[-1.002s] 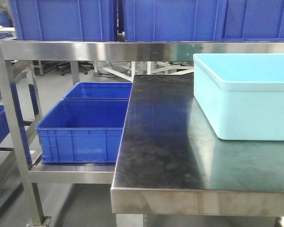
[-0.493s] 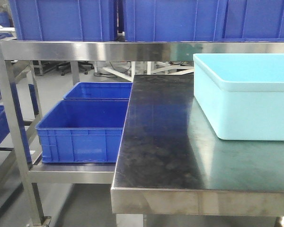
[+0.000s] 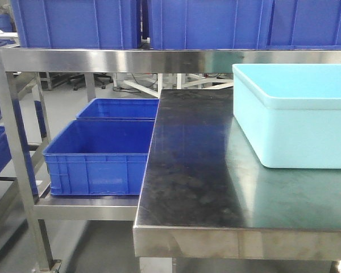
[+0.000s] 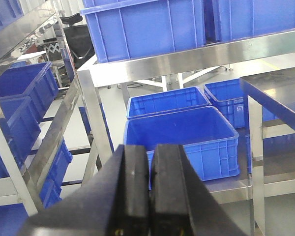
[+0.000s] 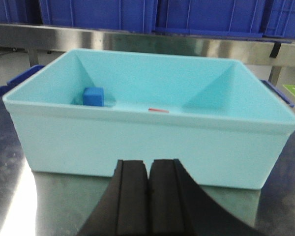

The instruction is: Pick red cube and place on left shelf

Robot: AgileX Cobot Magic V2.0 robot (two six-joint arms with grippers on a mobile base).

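Black right fingers [image 5: 148, 169] are pressed together, holding nothing, low over the steel bench [image 5: 19, 187]. At their 12 o'clock stands a turquoise tub [image 5: 137, 142]. Just above its near rim shows a thin sliver of the red cube [image 5: 158, 110] inside, with a blue cube [image 5: 94, 96] at 11 o'clock. Left fingers [image 4: 150, 155] are likewise closed and empty, facing a blue crate [image 4: 182, 132] on the shelf [image 4: 226, 189] at 12 o'clock.
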